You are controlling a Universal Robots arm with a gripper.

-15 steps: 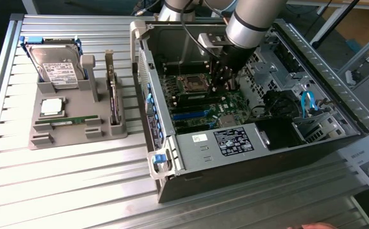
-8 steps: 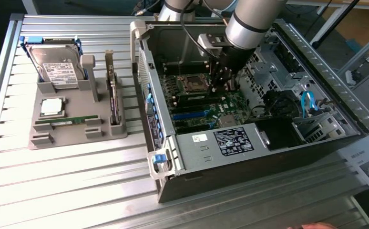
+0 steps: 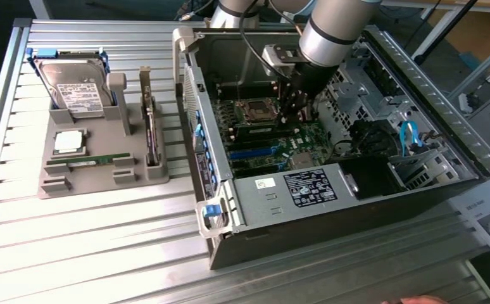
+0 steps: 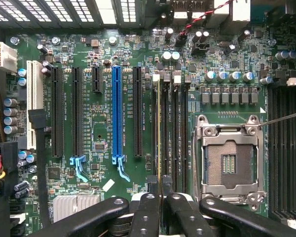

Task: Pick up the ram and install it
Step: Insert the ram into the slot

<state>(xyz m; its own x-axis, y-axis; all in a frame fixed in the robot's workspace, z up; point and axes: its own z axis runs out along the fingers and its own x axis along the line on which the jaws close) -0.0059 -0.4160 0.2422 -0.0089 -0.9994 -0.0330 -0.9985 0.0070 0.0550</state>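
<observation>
Wrist view: I see my gripper clamped tight on the ram, edge-on along the memory slots, just beside the empty processor socket.

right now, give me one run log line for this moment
gripper: shut on ram | ram: edge-on at memory slots beside cpu socket | seated: cannot tell

The exterior camera sits high and well back, tilted down across the tabletop into the open computer case. The wrist camera looks straight down past the gripper (jaws closed on the ram, seen edge-on) and sits close over the motherboard. Both views share the motherboard, its memory slots and the empty processor socket.
</observation>
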